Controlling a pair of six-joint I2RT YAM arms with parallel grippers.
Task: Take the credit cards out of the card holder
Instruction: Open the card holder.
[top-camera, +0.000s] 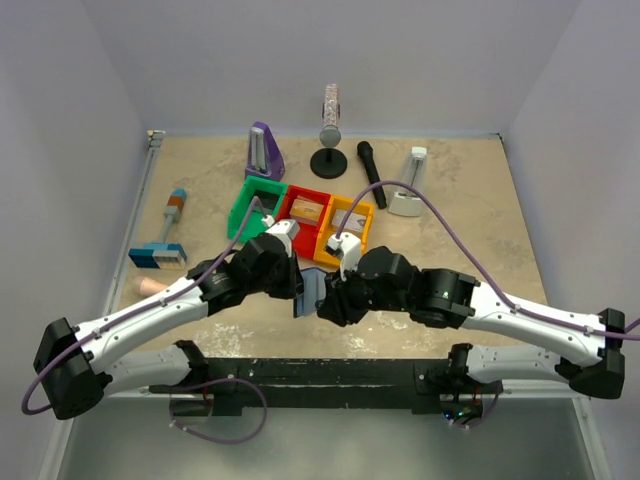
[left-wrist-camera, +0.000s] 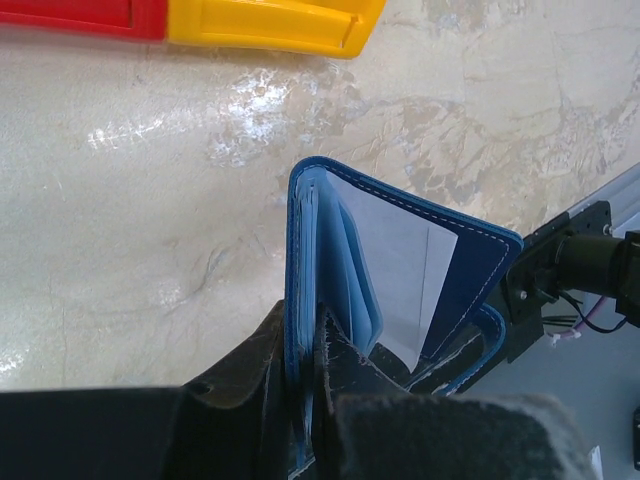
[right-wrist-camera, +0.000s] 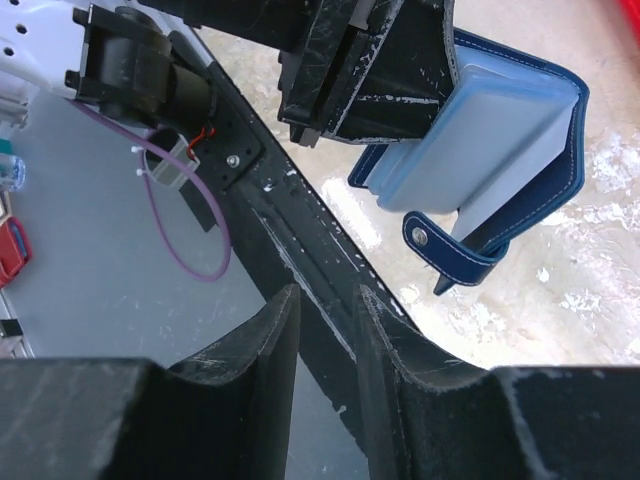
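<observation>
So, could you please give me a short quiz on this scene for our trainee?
1. Which gripper holds the card holder?
2. True or false: its snap strap is fastened.
3. The right gripper is: A open and empty; B shut on a card; C shut on the holder.
Key: 1 the left gripper; 2 false, it hangs loose; 3 A.

Nothing readable is showing in any view: the card holder (left-wrist-camera: 400, 270) is showing only plain navy leather, white stitching and pale lining, and the blue-and-white block (top-camera: 157, 256) is lying too small in the top view for any print on it to be made out
</observation>
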